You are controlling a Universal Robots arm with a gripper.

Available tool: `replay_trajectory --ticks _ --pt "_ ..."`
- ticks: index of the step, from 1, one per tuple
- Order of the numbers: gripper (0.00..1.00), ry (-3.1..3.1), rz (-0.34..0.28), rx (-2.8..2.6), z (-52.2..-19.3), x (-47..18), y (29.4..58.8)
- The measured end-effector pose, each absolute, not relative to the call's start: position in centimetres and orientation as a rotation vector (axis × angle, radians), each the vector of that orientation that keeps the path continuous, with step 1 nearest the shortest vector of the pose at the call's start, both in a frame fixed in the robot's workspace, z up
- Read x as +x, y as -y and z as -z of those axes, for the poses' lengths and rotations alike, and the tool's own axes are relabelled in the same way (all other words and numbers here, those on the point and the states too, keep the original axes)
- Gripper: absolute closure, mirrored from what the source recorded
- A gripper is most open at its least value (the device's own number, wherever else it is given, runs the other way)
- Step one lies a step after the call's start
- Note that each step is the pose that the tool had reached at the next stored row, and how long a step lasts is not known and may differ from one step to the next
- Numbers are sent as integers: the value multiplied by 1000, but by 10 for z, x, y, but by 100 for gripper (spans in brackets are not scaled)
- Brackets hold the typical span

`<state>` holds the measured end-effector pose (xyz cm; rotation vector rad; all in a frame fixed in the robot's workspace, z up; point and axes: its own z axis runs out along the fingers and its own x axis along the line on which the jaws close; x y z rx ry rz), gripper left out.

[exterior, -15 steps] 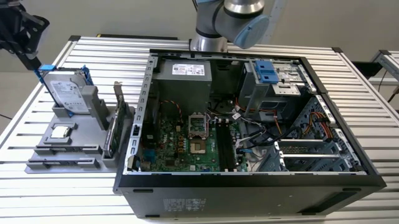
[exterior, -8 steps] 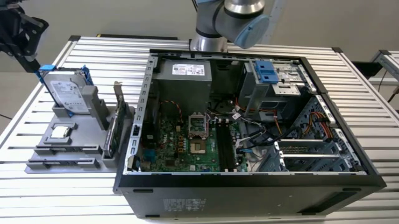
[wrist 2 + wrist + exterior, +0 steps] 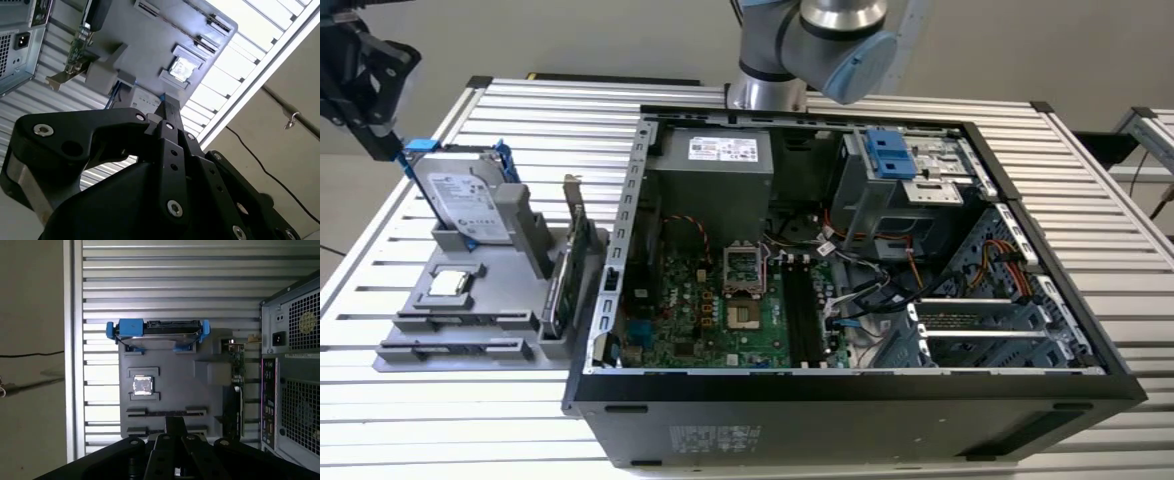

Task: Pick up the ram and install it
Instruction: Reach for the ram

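ram [image 3: 791,305], thin bluish strip, upright on motherboard [image 3: 694,300]

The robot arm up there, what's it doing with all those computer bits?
It's supposed to pick up a ram stick and put it in the computer. Right now its gripper hangs over the gray parts tray beside the open computer case. The jaws look closed, with nothing between them. The tray holds a hard drive with blue rails, a square chip and a green card.

Labels on the hard drive [image 3: 456,200] and power supply [image 3: 714,175] are illegible.
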<state>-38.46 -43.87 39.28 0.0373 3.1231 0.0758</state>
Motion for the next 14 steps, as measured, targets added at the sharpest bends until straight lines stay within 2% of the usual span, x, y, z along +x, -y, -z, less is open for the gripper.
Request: replay_trajectory --ticks 14 --pt "100 -3124 -76 3 -393 -383 455"
